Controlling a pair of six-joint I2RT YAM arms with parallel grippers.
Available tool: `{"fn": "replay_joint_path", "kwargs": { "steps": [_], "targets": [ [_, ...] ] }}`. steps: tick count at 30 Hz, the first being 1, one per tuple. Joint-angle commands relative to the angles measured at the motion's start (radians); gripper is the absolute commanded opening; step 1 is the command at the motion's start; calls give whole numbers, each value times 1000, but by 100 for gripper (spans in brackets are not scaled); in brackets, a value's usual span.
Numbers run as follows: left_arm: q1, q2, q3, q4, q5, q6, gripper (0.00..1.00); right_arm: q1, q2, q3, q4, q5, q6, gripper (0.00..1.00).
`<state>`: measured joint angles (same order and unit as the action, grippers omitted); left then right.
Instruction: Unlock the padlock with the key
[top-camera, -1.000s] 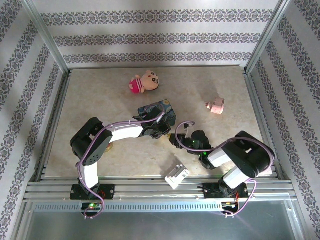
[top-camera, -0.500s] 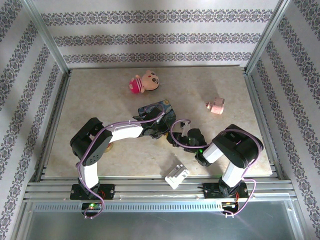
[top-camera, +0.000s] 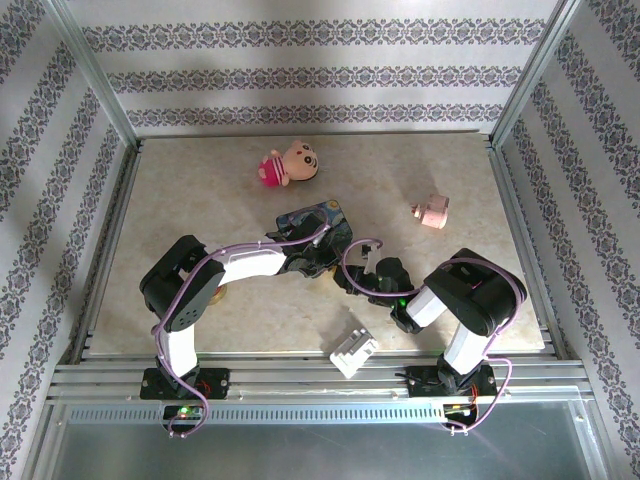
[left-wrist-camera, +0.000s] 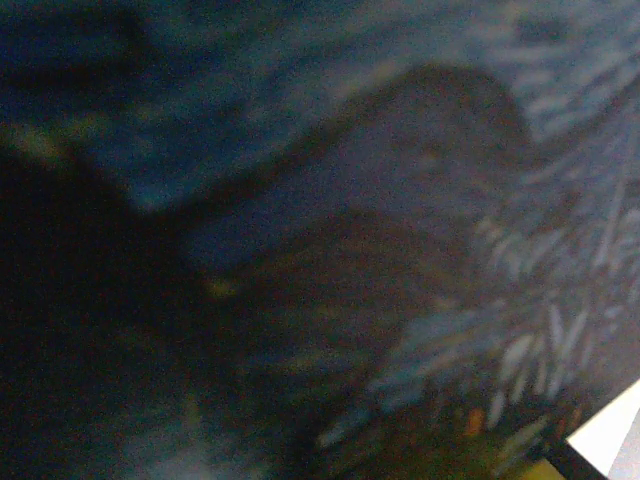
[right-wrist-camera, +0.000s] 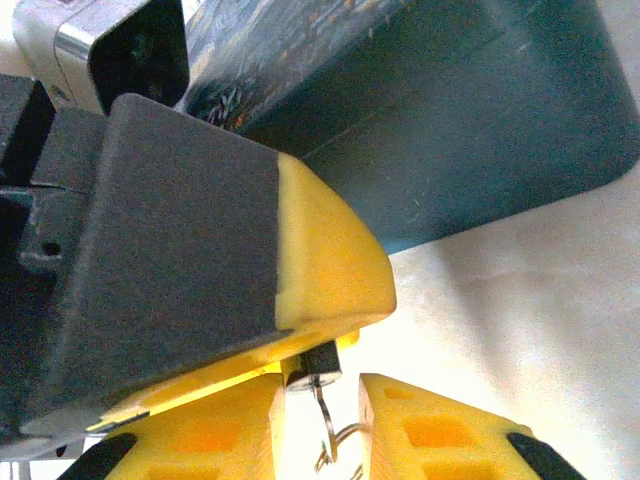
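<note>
Starting on the left, nothing has shifted: the left arm lies where it lay a second ago, stretched toward the middle of the table, with the left gripper (top-camera: 320, 263) at the near edge of the blue painted tin (top-camera: 318, 222). Its wrist camera is pressed so close to the tin that we get only blurred blue paint.

In the right wrist view, the left gripper's yellow-tipped fingers are closed together on the padlock (right-wrist-camera: 315, 363). It is a tiny dark block pinched at their tips, just off the tin's near wall and above the tabletop.

A thin silvery sliver with a small loop at its end sticks out of the block. We take it for the key (right-wrist-camera: 328, 415), seemingly seated in the lock, though it is too small to be sure.

The change is on the right. Over the last second the right arm has folded in and swung left, bringing the right gripper (right-wrist-camera: 320, 440) right up to the padlock, and it has held there for the last half second. Its yellow fingers (right-wrist-camera: 430, 430) stand slightly apart on either side of the sliver, and neither seems to press it.

We judge that the approach is done. Closing on the key and turning it remains.
</note>
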<state>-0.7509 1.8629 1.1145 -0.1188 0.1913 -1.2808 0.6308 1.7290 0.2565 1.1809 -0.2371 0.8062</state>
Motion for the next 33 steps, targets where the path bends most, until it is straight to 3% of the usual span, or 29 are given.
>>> {"fn": "replay_joint_path", "kwargs": {
  "steps": [1,15,18,23,26,29,33],
  "targets": [
    [-11,-33,-2,-42,39,-16,1,3,-5,-16,48,-21,-1,25],
    [-12,-31,-3,-36,33,-15,1,16,-22,-36,42,-7,-3,24],
    [-11,-34,-4,-36,30,-12,1,17,-20,-35,43,-8,-5,19],
    [-11,-30,-5,-32,39,-8,3,20,-18,-26,52,2,1,1],
    [-12,-33,-11,-19,46,0,27,19,-26,-22,59,11,8,0],
    [-12,-52,-27,3,40,28,67,20,-40,-16,56,18,18,0],
    [-11,-108,-62,58,-4,87,87,18,-47,-10,51,22,42,0]
  ]
}}
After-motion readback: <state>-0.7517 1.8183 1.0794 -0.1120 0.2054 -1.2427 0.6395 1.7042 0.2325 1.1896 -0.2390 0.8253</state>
